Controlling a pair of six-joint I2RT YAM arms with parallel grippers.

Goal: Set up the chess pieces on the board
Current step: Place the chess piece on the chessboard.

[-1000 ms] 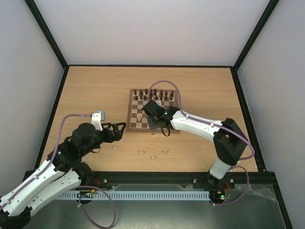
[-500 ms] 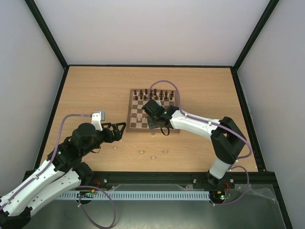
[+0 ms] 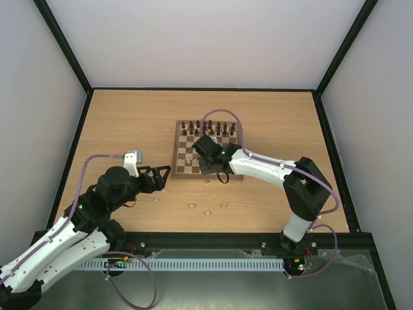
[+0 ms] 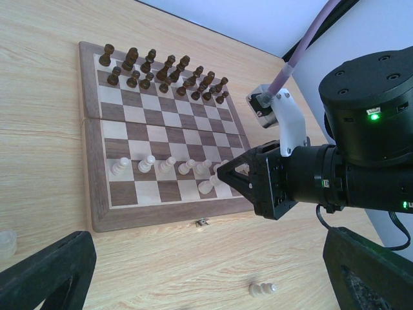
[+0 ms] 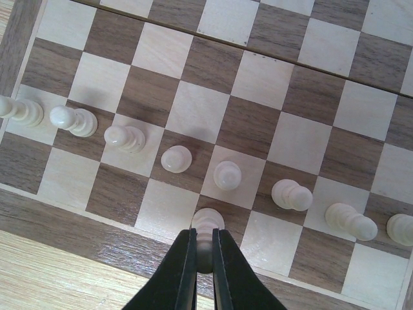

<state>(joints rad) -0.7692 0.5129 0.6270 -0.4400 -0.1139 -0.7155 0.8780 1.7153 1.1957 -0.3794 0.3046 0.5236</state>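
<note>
The board [image 3: 193,145] lies mid-table, with dark pieces [image 3: 208,128] on its two far rows. Several cream chess pieces [image 5: 126,137] stand in a row on the second-nearest rank. My right gripper [image 5: 204,236] is shut on a cream piece [image 5: 208,219], upright over a dark square of the nearest rank. It also shows in the top view [image 3: 205,169] and in the left wrist view [image 4: 226,174]. My left gripper [image 3: 164,174] hovers open and empty left of the board's near corner.
Loose cream pieces lie on the table in front of the board [image 3: 191,206], [image 3: 207,212], [image 3: 224,205], [image 3: 155,200]. One stands upright below the right gripper. A small latch [image 4: 202,222] sticks out of the board's near edge.
The right arm has shifted very slightly with the cream piece still in its fingers. The left arm has not moved.
</note>
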